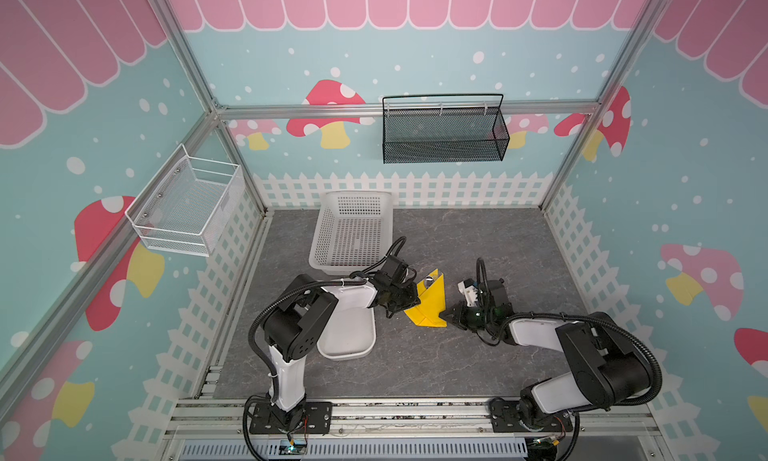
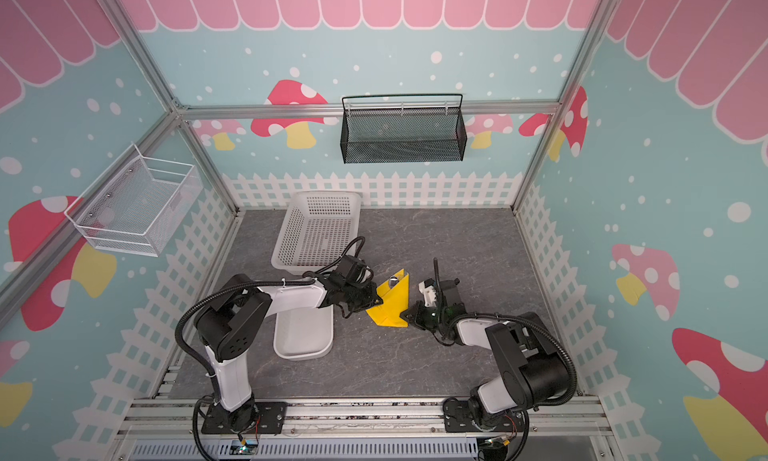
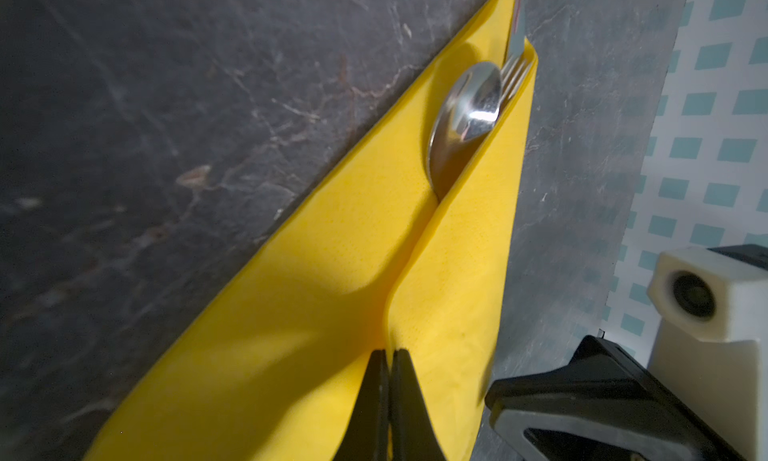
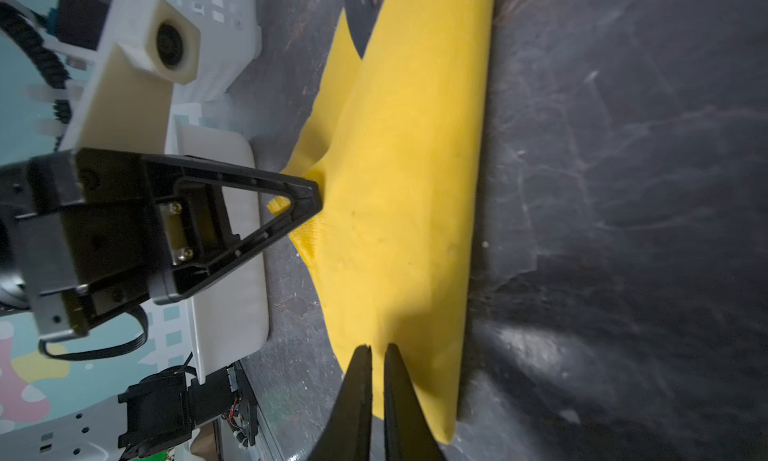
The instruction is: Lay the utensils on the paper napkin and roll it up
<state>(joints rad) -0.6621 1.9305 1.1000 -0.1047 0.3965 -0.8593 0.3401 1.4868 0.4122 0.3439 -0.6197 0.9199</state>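
Note:
The yellow paper napkin (image 1: 432,301) (image 2: 392,303) lies on the grey tabletop, folded over the utensils into a long wedge. In the left wrist view a spoon bowl (image 3: 465,114), fork tines (image 3: 515,72) and a knife tip (image 3: 517,27) stick out of the fold's far end; their handles are hidden. My left gripper (image 3: 388,353) (image 1: 417,302) is shut on the napkin's (image 3: 332,272) raised flap on its left side. My right gripper (image 4: 376,349) (image 1: 445,315) has its jaws almost together on the napkin's (image 4: 407,168) near right corner.
A white perforated basket (image 1: 353,230) stands behind the left arm. A white oblong tray (image 1: 349,338) lies under that arm. A black mesh basket (image 1: 444,135) hangs on the back wall and a white wire basket (image 1: 187,205) on the left wall.

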